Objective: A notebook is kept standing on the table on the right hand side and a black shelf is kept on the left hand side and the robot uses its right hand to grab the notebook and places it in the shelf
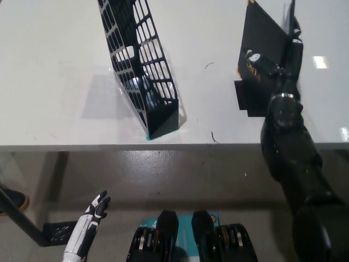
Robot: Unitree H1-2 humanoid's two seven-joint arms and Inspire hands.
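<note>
The black notebook (260, 34) with gold lettering stands upright at the table's far right. My black right hand (279, 61) has reached it from below. Its thumb lies on the front cover and its fingers (295, 39) run up the notebook's right edge, spread apart and not closed. The arm hides the notebook's lower right corner. The black lattice shelf (143, 65) stands at the left of the table, leaning and empty. My white left hand (91, 217) hangs below the table edge at lower left, fingers apart, holding nothing.
The white table (54, 82) ends at a front edge across the middle of the picture. A black patch (246, 99) lies on the table under the notebook. A shoe (15, 201) and a dark table leg (24, 225) show on the floor at lower left.
</note>
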